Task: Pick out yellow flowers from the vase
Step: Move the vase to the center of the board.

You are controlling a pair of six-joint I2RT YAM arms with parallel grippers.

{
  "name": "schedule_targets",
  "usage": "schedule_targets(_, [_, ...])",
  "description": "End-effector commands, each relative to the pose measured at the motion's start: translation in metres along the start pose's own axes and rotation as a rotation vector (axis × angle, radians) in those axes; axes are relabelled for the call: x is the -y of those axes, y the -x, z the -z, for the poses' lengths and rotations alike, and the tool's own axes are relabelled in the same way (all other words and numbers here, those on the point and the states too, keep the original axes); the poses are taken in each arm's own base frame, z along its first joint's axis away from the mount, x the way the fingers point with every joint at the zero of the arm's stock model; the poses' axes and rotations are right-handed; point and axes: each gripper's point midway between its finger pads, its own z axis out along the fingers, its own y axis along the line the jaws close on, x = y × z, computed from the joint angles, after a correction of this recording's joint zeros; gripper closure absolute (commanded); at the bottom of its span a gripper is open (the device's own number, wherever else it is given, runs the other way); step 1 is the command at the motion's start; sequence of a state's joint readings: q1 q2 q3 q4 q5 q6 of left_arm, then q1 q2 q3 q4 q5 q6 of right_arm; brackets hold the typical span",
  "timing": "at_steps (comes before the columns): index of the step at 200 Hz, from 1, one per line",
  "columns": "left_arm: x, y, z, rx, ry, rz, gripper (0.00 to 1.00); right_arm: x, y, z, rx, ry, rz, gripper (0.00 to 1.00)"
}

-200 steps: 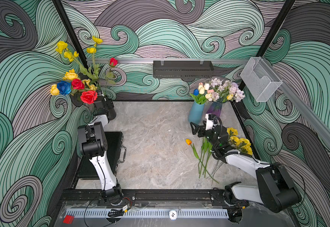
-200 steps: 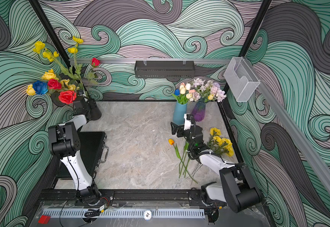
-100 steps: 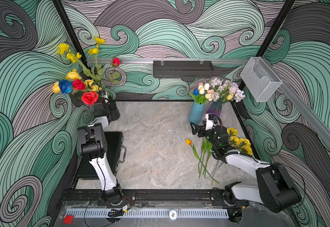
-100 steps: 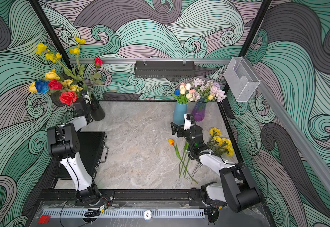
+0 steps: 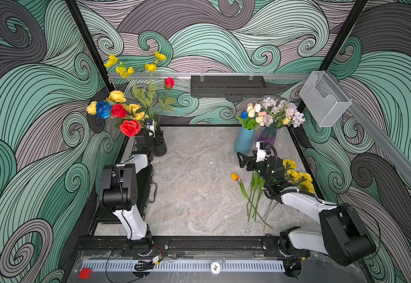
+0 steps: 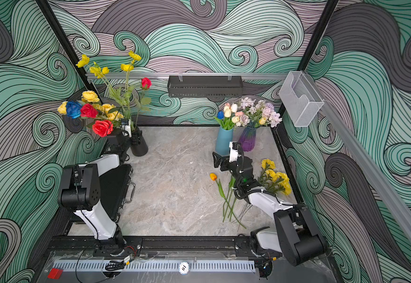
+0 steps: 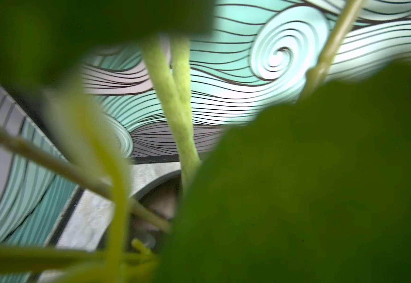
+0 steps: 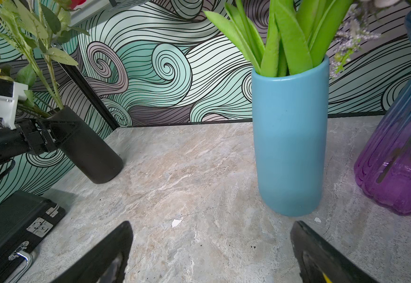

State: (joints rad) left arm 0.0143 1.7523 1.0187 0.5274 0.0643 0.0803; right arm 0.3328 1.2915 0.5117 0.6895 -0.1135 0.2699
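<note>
A black vase [image 5: 161,150] at the back left holds yellow flowers, tall yellow sprays [image 5: 123,69] and yellow roses [image 5: 117,96], mixed with red and blue roses. My left gripper [image 5: 156,141] is shut on this vase just under its rim; in the right wrist view the vase [image 8: 89,152] leans. In the left wrist view blurred leaves and stems [image 7: 175,103] hide the jaws. My right gripper [image 8: 210,245] is open and empty, well above the table beside the blue vase [image 8: 290,137]. Yellow pom-poms [image 5: 297,176] and a yellow-orange tulip [image 5: 234,176] lie on the table by the right arm.
A purple glass vase [image 5: 269,136] of pale blooms with one yellow tulip [image 5: 286,120] stands beside the blue vase. A black case [image 5: 148,193] lies under the left arm. A black shelf [image 5: 227,85] and a clear holder [image 5: 324,98] hang on the walls.
The black vase and its bouquet have shifted right, away from the left wall, with my left gripper on it. The right arm has not moved.
</note>
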Motion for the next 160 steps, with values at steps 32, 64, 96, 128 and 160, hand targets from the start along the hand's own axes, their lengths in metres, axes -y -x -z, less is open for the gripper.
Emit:
schedule_targets(32, [0.066, 0.022, 0.027, 0.086, -0.13, -0.018, 0.58, -0.009, 0.014, 0.005, 0.035, 0.026, 0.008, 0.0])
schedule_targets(64, [0.102, 0.018, 0.037, 0.085, -0.224, -0.049, 0.58, -0.009, 0.015, 0.004, 0.036, 0.027, 0.008, 0.0])
schedule_targets(96, [0.147, 0.014, 0.041, 0.088, -0.351, -0.096, 0.58, -0.012, 0.018, 0.005, 0.038, 0.033, 0.009, 0.01])
schedule_targets(128, [0.188, 0.016, 0.041, 0.102, -0.48, -0.121, 0.58, -0.017, 0.017, 0.007, 0.026, 0.041, 0.01, 0.01])
schedule_targets(160, [0.225, 0.018, 0.041, 0.12, -0.59, -0.161, 0.58, -0.021, 0.016, 0.012, 0.011, 0.041, 0.026, 0.01])
